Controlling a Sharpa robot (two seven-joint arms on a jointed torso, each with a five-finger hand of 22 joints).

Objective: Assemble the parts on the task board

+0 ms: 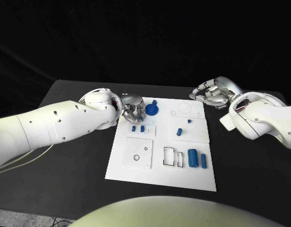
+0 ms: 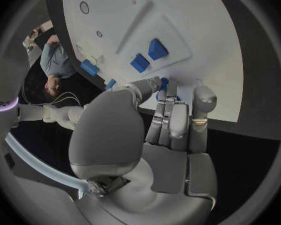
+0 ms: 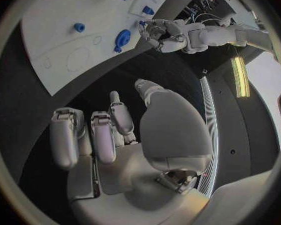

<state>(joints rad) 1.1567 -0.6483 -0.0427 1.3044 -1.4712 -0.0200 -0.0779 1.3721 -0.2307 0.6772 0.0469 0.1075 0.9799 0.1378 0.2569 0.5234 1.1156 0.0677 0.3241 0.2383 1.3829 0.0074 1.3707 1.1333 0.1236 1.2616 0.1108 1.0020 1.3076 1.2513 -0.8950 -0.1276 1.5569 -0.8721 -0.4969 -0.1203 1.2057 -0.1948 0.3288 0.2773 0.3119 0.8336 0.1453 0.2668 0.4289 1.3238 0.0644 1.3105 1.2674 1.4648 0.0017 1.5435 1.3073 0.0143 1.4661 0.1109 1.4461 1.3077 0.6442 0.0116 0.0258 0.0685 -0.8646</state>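
The white task board (image 1: 160, 175) lies mid-table. My left hand (image 1: 133, 112) hovers over its far left corner, thumb and a fingertip pinching a small blue part (image 2: 164, 82). Right beside that hand lies a blue round part (image 1: 151, 110) with a knob. Two small blue blocks (image 1: 137, 128) sit just nearer on the board (image 2: 197, 25). A blue cylinder (image 1: 193, 158) lies near the board's right edge, and a short blue peg (image 1: 179, 132) stands mid-board. My right hand (image 1: 212, 92) hangs beyond the board's far right corner, fingers curled nearly shut and holding nothing.
A raised square plate (image 1: 137, 152) with small holes takes up the board's near left. Rectangular slots (image 1: 173, 157) lie beside the cylinder. Circular outlines (image 1: 182, 112) mark the far right part of the board. Black table surrounds the board, and white cables (image 1: 23, 158) trail under my left arm.
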